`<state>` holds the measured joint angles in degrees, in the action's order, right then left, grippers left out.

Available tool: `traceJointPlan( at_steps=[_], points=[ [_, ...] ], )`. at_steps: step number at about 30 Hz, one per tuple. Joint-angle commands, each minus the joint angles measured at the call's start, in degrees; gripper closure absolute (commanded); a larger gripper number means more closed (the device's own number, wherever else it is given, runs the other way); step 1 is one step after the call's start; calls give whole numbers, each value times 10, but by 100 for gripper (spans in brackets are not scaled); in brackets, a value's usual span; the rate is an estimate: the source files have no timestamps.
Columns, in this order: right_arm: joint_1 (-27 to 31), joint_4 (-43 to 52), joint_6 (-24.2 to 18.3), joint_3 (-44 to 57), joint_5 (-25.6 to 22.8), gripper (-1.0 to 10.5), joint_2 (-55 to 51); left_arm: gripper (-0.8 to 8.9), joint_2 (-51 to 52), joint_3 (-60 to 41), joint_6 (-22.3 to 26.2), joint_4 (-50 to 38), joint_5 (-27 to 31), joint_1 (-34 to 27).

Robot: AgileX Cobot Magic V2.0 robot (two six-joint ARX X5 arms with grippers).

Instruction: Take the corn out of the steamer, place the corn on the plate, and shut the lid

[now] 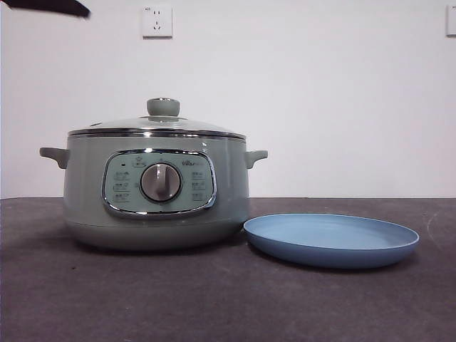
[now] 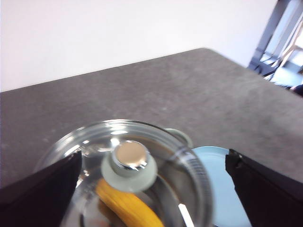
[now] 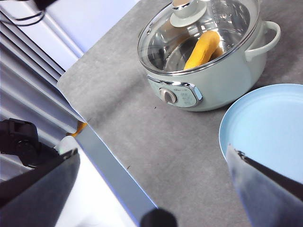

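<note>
Nothing done yet: lid on steamer, corn inside, plate bare on the right. Both grippers' jaws wide open, holding nothing.

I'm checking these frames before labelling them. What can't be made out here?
- Corn: hidden in the front view by the steamer wall; in the left wrist view its lower end is cut off by the picture edge.
- Control panel labels: too small to read in any view.
- Plate: cut off by the edge in both wrist views.
- Lid glass: reflections blur the steamer's inside.
</note>
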<state>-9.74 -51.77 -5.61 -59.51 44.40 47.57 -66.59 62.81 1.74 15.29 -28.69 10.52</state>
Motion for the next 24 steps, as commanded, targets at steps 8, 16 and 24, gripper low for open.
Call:
traceJointPlan(
  at_steps=[8,16,24],
  points=[
    [-1,3,-5,-3,0,348,1,216,-132,3,63,-135,92,58],
    [-1,3,-5,-3,-4,348,1,215,-213,3,79,-183,111,78],
    [-1,3,-5,-3,-44,348,0,218,-250,3,74,-200,124,83]
  ],
)
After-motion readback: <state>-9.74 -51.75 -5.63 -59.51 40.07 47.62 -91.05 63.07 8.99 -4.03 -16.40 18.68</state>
